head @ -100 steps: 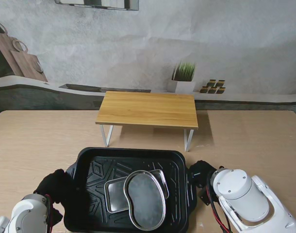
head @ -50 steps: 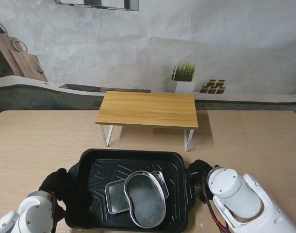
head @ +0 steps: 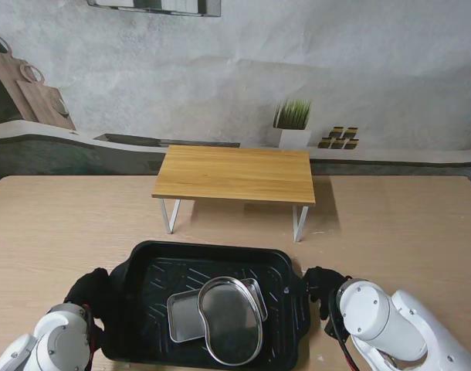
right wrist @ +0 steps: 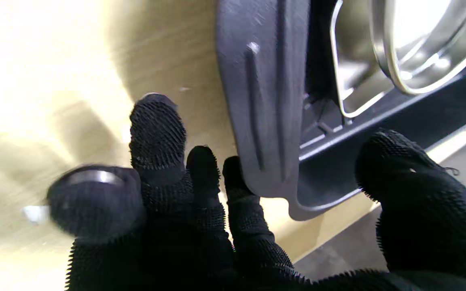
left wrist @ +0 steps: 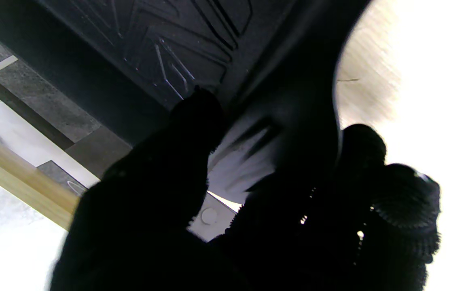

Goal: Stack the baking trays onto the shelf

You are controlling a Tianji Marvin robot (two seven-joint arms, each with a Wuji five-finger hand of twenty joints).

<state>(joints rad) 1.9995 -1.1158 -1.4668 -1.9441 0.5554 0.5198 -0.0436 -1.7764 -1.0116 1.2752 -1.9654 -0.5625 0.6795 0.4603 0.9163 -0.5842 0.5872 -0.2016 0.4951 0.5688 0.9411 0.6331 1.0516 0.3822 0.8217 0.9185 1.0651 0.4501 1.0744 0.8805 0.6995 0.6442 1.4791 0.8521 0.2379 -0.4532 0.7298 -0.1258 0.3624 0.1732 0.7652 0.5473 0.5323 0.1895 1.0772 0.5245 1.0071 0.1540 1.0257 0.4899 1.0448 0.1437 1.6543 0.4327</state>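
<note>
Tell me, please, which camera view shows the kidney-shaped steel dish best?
The stand view: the kidney-shaped steel dish appears whole there, lying over a rectangular steel tray inside the black plastic baking tray. The right wrist view catches only a bright curved section of its rim. The left wrist view shows none of it.

A matt black plastic tray (head: 147,267), embossed with raised geometric ridges, is seen near the tabletop's (head: 50,224) near edge; the tabletop is pale, matt wood grain. Inside it, a rectangular pan (head: 181,317) and a kidney-shaped dish (head: 229,321) of polished, reflective metal are nested. Both hands (head: 89,290) (head: 322,282) are sheathed in black knitted cloth with a rough, nubbed texture (right wrist: 158,133). The shelf (head: 235,172) is topped in smooth, satin, honey-coloured wood and carried on white-painted metal legs (head: 300,222).
</note>
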